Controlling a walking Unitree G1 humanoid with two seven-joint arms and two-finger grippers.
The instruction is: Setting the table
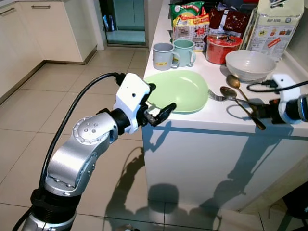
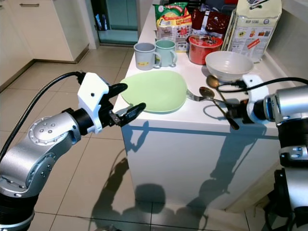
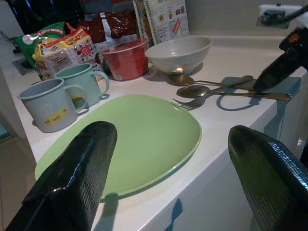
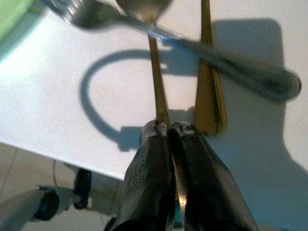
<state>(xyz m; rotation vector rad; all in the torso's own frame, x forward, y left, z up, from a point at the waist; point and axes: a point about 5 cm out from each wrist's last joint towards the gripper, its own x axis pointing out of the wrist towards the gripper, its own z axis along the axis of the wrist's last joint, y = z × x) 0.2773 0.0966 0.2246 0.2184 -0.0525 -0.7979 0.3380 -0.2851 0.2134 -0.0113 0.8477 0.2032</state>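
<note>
Left claw point(image 1: 162, 109) open by green plate point(image 1: 180, 90); grey mug point(image 3: 50, 105) sticker legible.

Silver arms, white wrists, black cables.

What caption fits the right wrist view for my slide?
Right end effector shut just above a gold spoon handle beside the fork.

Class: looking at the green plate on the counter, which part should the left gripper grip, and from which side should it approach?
Probably the green plate's near rim, approached from the counter's front edge. The plate lies flat with that rim at the edge, and the left gripper hangs open just in front. Mugs and a fork crowd the other sides.
</note>
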